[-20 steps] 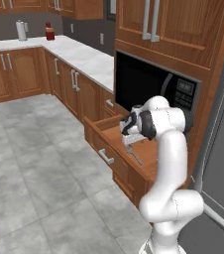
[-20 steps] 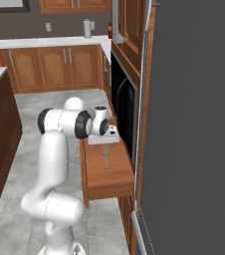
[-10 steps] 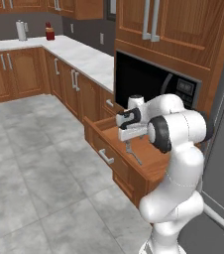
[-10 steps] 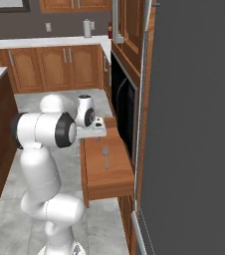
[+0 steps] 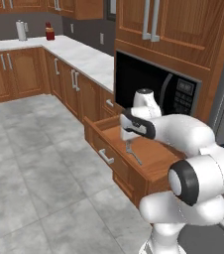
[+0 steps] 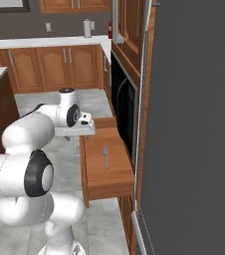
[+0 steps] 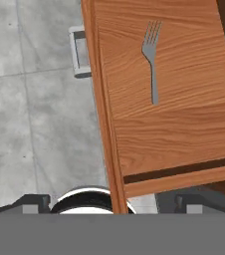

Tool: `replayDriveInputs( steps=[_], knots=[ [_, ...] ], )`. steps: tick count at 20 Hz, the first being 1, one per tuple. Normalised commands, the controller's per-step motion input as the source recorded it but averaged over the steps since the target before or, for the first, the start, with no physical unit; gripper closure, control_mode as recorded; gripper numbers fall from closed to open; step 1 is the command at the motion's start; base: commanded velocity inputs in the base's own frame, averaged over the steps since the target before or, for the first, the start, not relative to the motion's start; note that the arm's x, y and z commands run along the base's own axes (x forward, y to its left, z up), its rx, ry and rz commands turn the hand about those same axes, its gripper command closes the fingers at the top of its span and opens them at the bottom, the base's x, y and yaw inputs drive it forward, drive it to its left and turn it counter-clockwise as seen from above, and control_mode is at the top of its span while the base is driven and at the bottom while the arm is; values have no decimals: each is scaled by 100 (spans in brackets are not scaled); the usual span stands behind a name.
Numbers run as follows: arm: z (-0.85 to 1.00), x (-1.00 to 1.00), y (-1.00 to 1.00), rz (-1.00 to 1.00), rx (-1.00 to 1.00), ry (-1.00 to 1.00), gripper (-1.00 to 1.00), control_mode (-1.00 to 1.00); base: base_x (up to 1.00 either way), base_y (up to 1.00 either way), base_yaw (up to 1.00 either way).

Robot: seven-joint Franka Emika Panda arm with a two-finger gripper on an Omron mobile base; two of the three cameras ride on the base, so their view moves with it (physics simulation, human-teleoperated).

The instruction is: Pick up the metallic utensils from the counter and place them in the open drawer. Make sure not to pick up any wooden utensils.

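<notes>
Even, soft rendered light fills all views without glare, shadows are faint and diffuse, and the base views look slightly soft and low in detail.

Two base views flank the open drawer [image 5: 134,149]; hand view looks straight down, close

Glossy white arm [image 5: 188,136], dark joints
</notes>
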Motion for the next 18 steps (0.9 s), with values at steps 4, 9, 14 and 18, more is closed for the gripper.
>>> replayDriveInputs(
  steps=[4,9,14,18],
  knots=[
    [71,-100,24,-16,8,-16,-100,-100,0,0,0],
    [65,-100,12,-20,3,-6,-100,-100,0,0,0],
    [24,-45,0,-21,-1,7,-100,-100,0,0,0],
    [0,-26,-5,-8,0,2,-100,-100,0,0,0]
  ],
)
